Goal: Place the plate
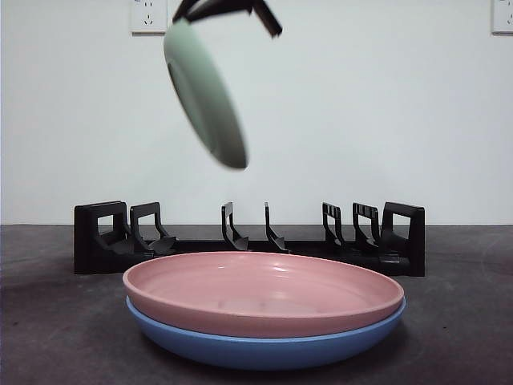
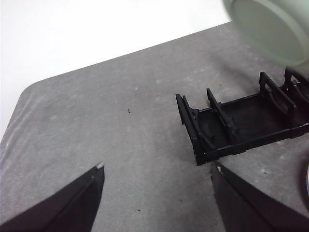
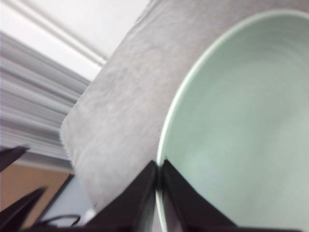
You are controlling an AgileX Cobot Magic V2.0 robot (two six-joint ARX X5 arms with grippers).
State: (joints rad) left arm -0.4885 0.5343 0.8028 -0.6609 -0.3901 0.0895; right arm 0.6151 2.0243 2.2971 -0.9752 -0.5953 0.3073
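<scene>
A pale green plate [image 1: 205, 92] hangs tilted in the air, high above the black rack [image 1: 248, 239]. My right gripper [image 3: 158, 166] is shut on its rim [image 3: 166, 130], and shows in the front view as a dark shape at the top [image 1: 228, 10]. The left wrist view catches the same green plate [image 2: 268, 26] above the rack [image 2: 241, 121]. My left gripper [image 2: 157, 176] stands open over the bare table, to one side of the rack's end, holding nothing.
A pink plate [image 1: 263, 290] lies stacked on a blue plate [image 1: 264, 346] on the dark grey table [image 1: 48, 321], in front of the rack. The rack's upright dividers [image 1: 232, 226] stand in a row. A white wall is behind.
</scene>
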